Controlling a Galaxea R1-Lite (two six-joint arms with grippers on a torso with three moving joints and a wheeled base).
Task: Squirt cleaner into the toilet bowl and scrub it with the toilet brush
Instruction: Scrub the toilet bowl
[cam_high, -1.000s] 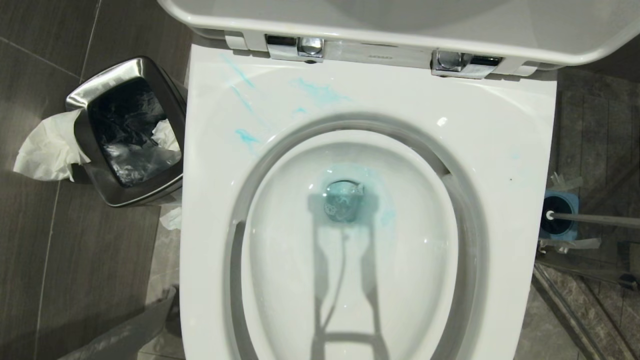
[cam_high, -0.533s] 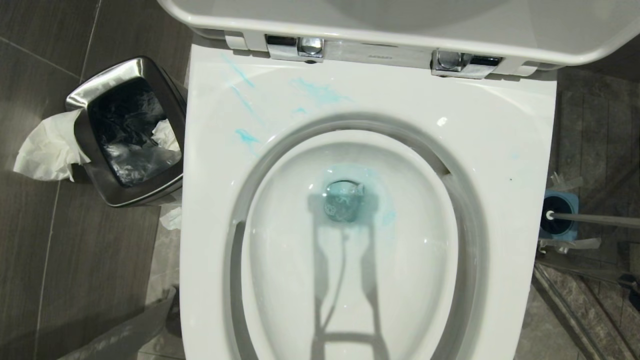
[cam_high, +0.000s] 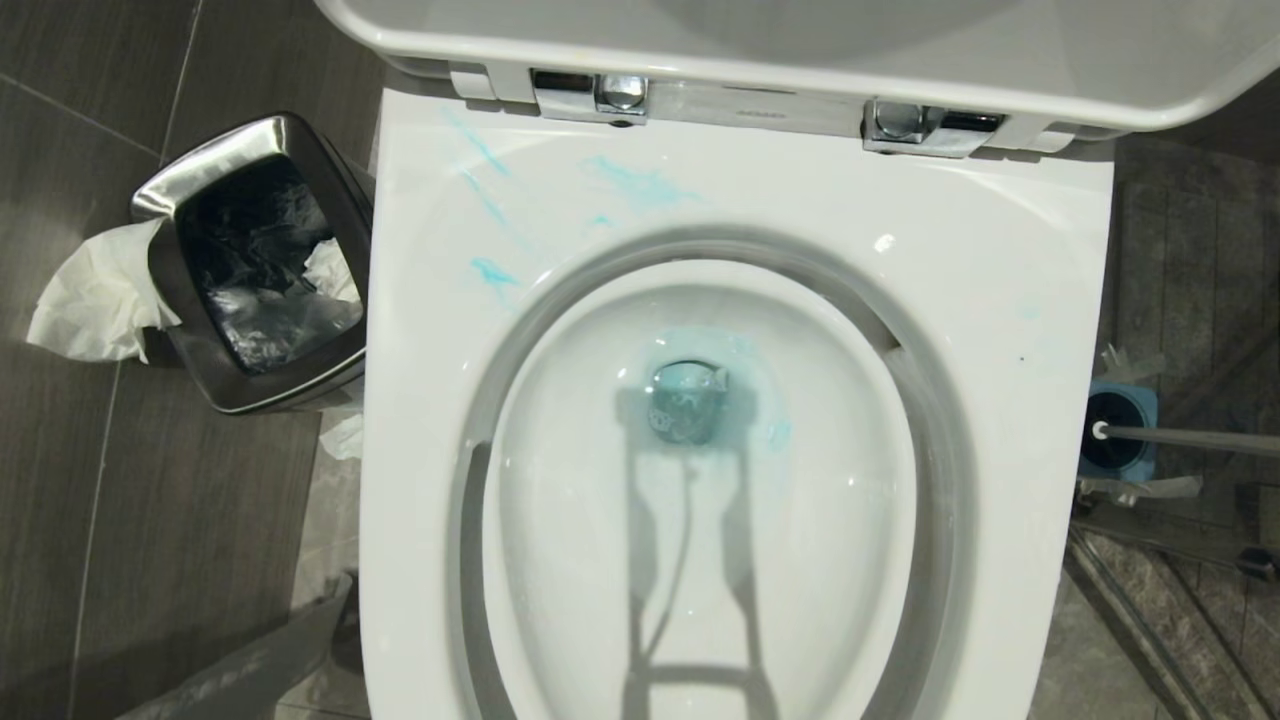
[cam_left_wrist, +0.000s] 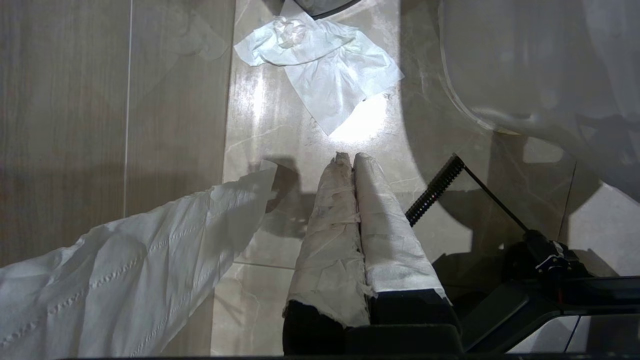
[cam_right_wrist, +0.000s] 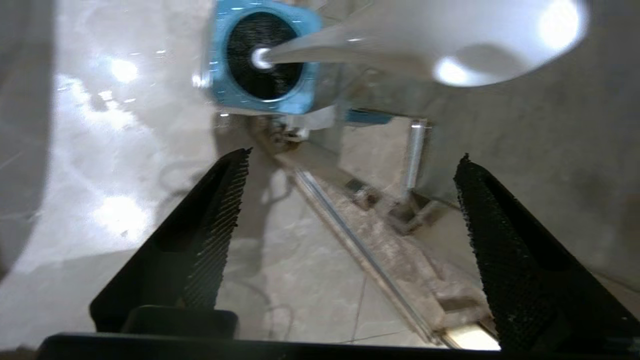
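One large glossy white ceramic toilet bowl (cam_high: 1000, 300), turquoise-blue cleaner (cam_high: 640, 185) streaked on its rim and tinting the drain water; one square steel waste bin (cam_high: 255, 265) off to its left. One toilet brush (cam_right_wrist: 380, 45), slim pale handle, dark bristle head in its blue square holder (cam_right_wrist: 215, 75), lies ahead of the right gripper (cam_right_wrist: 352, 160), handle running crosswise beyond the tips; jaws spread wide, empty. Right arm nearer. Left gripper (cam_left_wrist: 348, 159) pressed together, paper-wrapped fingers, parked over floor, one tissue (cam_left_wrist: 325, 75) ahead

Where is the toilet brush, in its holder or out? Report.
In. The toilet brush stands head-down in the blue holder, and the open right gripper holds nothing.
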